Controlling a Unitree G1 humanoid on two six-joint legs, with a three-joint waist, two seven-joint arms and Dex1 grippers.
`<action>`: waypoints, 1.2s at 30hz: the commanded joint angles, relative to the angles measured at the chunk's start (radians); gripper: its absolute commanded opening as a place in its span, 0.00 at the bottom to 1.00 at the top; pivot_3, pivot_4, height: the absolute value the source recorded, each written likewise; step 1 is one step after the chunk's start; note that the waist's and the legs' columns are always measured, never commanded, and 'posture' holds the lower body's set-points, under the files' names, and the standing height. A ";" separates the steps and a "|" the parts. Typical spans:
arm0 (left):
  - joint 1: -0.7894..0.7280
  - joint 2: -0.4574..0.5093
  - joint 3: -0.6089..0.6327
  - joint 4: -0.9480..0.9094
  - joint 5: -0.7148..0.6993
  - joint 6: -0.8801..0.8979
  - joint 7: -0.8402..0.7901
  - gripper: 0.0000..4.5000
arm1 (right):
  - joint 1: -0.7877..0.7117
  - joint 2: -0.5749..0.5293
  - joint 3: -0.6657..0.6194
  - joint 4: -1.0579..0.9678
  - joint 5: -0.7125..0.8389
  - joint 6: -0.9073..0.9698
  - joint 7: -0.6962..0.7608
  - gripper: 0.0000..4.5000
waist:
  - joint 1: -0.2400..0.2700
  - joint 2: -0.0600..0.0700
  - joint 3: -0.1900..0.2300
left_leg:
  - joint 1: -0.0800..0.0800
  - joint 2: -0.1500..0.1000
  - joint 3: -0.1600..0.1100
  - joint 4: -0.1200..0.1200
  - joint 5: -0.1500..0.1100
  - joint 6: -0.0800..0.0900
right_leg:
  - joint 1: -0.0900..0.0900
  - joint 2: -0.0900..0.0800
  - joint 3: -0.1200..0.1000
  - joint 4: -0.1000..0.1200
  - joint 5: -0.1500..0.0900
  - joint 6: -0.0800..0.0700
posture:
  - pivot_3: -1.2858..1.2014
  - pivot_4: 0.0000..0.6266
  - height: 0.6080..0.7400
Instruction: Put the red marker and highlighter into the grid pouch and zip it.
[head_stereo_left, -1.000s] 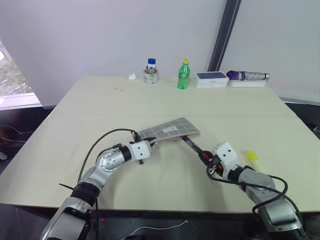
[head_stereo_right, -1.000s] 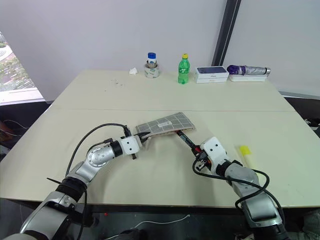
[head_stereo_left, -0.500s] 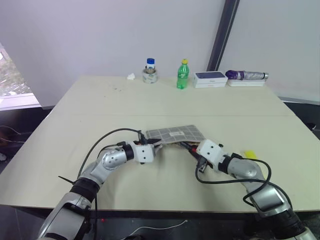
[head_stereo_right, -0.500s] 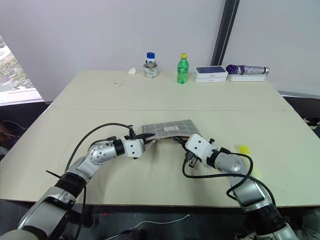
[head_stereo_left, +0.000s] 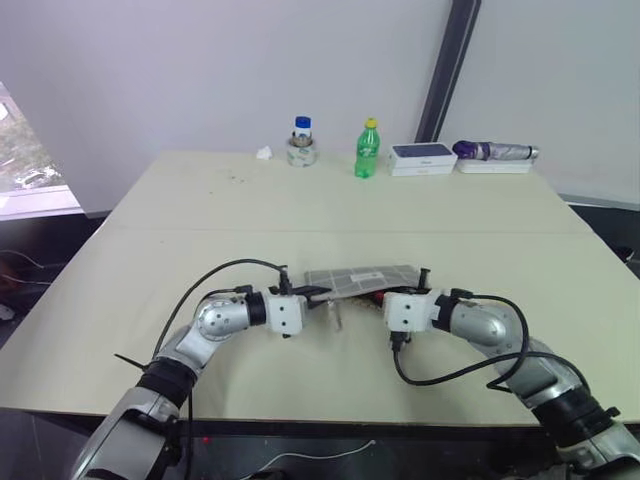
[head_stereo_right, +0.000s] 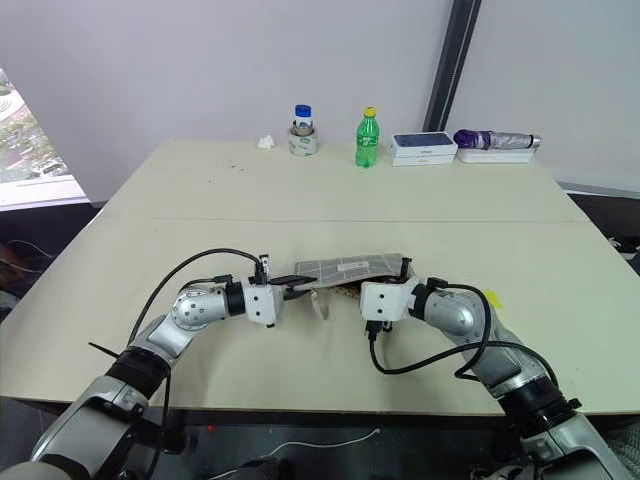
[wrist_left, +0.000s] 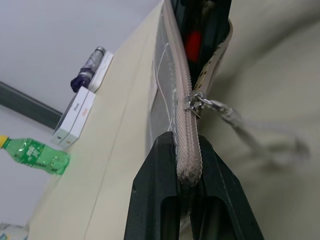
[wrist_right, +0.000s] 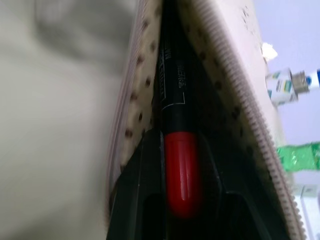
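Grid pouch (head_stereo_left: 362, 277) is held up over the front-middle of the table (head_stereo_left: 200, 220), between the two arms, its zip edge facing the robot and gaping. L gripper (wrist_left: 186, 165) is pinched tight on the zipper tape at the pouch's left end; zip pull and cord (wrist_left: 235, 117) hang just beside the fingers. R gripper (wrist_right: 182, 165) is clamped on the red marker (wrist_right: 180, 170), holding it by the red end w/ the black labelled section already inside the pouch mouth, dotted lining on both sides. Highlighter (head_stereo_right: 491, 299) sits on the table just behind the right forearm, apart from the pouch. Along the far edge: green bottle (head_stereo_left: 368, 149), small jar (head_stereo_left: 302, 141), white boxes (head_stereo_left: 424, 158), folded umbrella (head_stereo_left: 495, 151).
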 joint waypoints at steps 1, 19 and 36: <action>-0.008 0.009 0.027 -0.021 -0.036 -0.018 -0.005 0.00 | 0.003 -0.014 -0.018 0.029 -0.006 -0.012 0.009 0.19 | 0.000 0.000 0.000 | 0.000 0.000 0.000 0.000 0.000 0.000 | 0.000 0.000 0.000 0.000 0.000 0.000 | 0.52 0.24 1.00; 0.002 -0.013 0.025 0.011 0.031 0.045 0.083 0.00 | 0.503 0.007 -0.413 -0.623 0.673 0.475 0.152 0.93 | 0.003 0.000 0.000 | 0.001 0.000 -0.001 0.001 -0.001 0.002 | 0.004 -0.001 -0.001 -0.001 0.000 0.000 | 0.52 0.24 1.00; -0.063 -0.063 -0.009 0.137 0.053 -0.066 0.074 0.00 | 0.709 0.173 -0.802 -0.422 0.680 0.699 -0.236 0.93 | 0.000 0.000 0.000 | 0.005 0.000 -0.002 -0.001 -0.001 0.002 | 0.009 0.000 -0.002 -0.003 0.000 0.000 | 0.52 0.24 1.00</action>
